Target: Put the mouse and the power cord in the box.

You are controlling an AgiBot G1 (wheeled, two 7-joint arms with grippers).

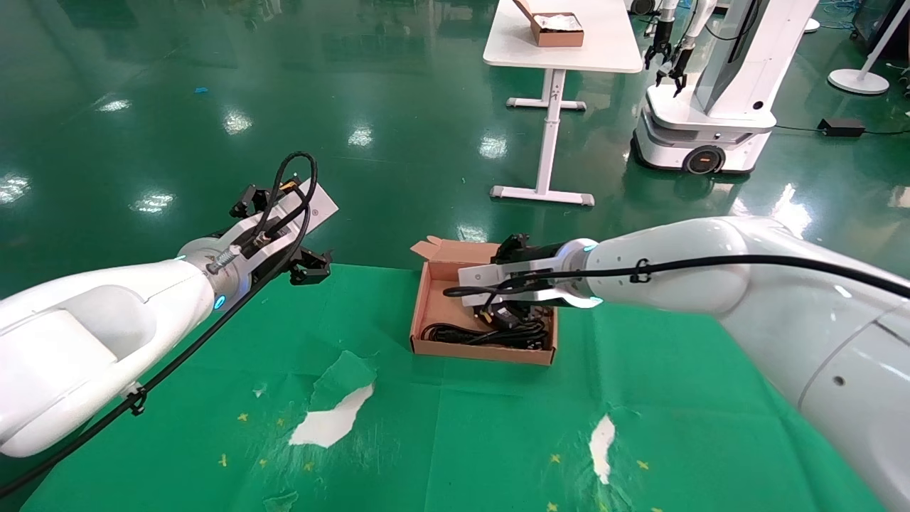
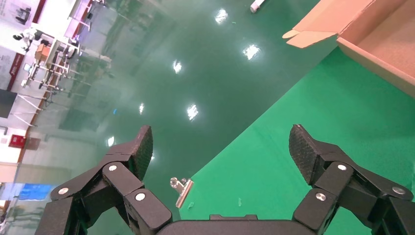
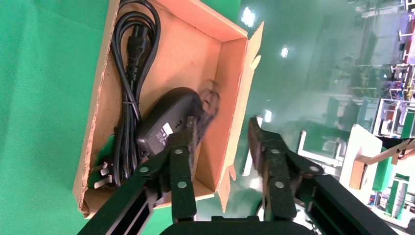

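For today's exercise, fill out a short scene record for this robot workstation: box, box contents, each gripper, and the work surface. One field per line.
box: shallow cardboard box on the green cloth, flaps open at its far edge
power cord: power cord coiled along one long wall inside the box
mouse: mouse lying inside the box, label side up, beside the cord
right gripper: right gripper above the box, jaws open, holding nothing
left gripper: left gripper raised off to the left of the box, jaws wide open, empty
work surface: green cloth, torn in places

Brown box (image 1: 434, 302) (plain cardboard); black power cord (image 3: 128, 73); black mouse (image 3: 166, 122).
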